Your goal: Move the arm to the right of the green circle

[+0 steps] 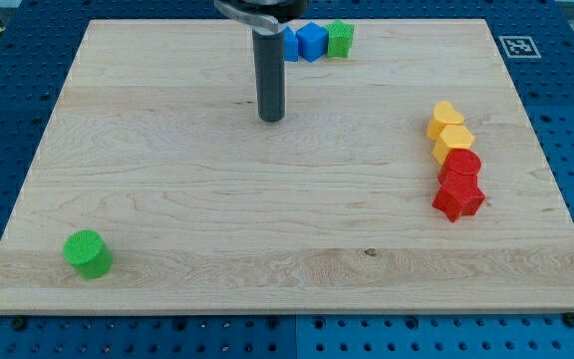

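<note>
The green circle [88, 253] is a short green cylinder near the bottom left corner of the wooden board [217, 199]. My tip [271, 118] is the lower end of a dark rod that comes down from the view's top centre. It stands on the board far above and to the right of the green circle, touching no block.
A blue block [312, 41], partly hidden blue block [291, 45] and a green star-like block [340, 39] sit at the top edge right of the rod. Two yellow blocks [448, 130] and two red blocks [459, 184] form a column at the view's right.
</note>
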Robot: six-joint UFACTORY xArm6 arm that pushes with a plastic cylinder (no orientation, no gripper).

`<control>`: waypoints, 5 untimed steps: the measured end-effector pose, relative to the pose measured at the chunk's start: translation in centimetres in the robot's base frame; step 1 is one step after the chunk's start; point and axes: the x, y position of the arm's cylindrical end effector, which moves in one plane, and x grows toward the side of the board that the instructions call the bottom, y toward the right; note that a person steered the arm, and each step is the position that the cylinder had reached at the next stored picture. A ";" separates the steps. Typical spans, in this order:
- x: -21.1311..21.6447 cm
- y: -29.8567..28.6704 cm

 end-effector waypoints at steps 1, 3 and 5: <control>2.6 -0.8; 8.6 -2.2; 14.9 -3.6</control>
